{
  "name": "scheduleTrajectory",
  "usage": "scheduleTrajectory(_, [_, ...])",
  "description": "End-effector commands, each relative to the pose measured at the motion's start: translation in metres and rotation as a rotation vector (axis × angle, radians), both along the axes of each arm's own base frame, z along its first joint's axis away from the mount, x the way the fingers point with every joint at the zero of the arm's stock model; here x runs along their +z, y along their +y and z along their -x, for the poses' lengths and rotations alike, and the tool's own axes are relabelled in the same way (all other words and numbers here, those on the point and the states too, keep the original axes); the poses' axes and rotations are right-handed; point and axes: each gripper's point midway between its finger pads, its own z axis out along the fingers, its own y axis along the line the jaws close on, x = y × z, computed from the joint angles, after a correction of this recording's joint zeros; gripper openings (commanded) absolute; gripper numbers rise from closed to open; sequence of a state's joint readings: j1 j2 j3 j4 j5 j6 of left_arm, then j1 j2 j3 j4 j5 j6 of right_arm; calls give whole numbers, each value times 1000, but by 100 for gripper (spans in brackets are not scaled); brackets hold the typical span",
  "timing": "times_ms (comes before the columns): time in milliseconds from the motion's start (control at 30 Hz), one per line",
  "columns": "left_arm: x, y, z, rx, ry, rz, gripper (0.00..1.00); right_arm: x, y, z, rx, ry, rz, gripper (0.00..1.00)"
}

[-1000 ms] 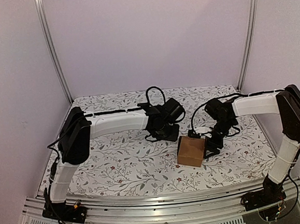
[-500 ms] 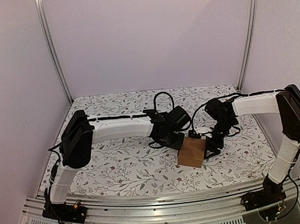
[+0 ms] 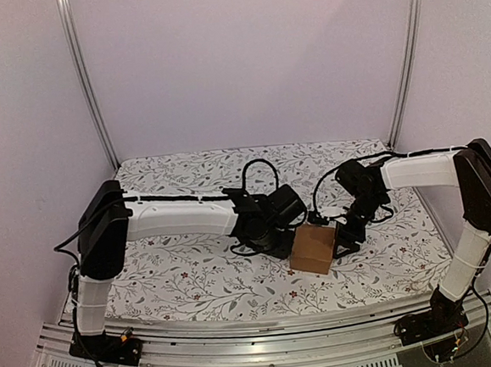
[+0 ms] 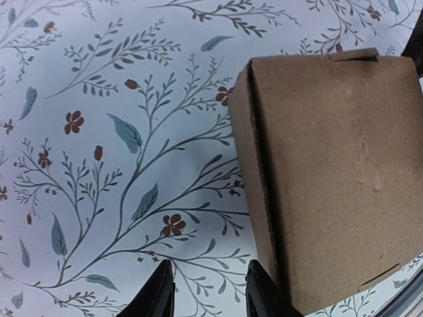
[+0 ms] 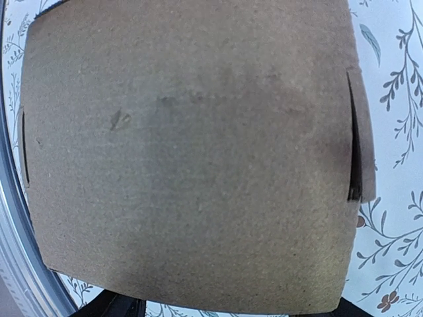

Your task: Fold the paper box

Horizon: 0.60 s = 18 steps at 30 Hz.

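Observation:
The paper box [image 3: 313,248] is folded up into a small brown cube and stands on the flowered cloth [image 3: 193,273] at centre right. My left gripper [image 3: 281,241] is low at its left side. In the left wrist view the left gripper [image 4: 210,285] is open over bare cloth, and the box [image 4: 330,172] stands just right of its right finger [image 4: 261,290]. My right gripper [image 3: 345,238] is at the box's right side. The box [image 5: 192,152] fills the right wrist view. Dark fingers [image 5: 115,308] show at its lower corners, wide apart on either side of it, tips hidden.
The flowered cloth covers the whole table between pale walls and metal corner posts [image 3: 89,85]. An aluminium rail [image 3: 266,331] with both arm bases runs along the near edge. Cables loop above both wrists [image 3: 257,170].
The left arm has swung toward the near edge, bringing its gripper to the box's left side. The box and the right arm have stayed put.

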State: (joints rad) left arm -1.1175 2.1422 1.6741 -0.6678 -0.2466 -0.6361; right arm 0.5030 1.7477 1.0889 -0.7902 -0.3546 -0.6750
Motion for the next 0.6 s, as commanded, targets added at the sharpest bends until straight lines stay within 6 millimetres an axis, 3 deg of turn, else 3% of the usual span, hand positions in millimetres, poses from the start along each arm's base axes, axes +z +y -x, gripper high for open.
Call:
scheduleTrajectory(0, [-5,-46,26,-97,33,62,37,2,8,-4,7,2,-28,72])
scheduleTrajectory(100, [11,-62,30,-141,-19,77,37,0,7,-3,3,8,-25,72])
scheduleTrajectory(200, [16,-48,24,-113,-57,16,37,1,7,-4,2,3,-21,72])
scheduleTrajectory(300, [14,-6,19,-76,-99,-152,37,3,0,-3,-7,3,1,72])
scheduleTrajectory(400, [15,51,17,-74,-157,-347,39,17,-15,-11,-43,-27,-1,75])
scheduleTrajectory(567, [50,119,1,-7,-229,-417,43,60,-39,-25,-131,-107,-19,80])
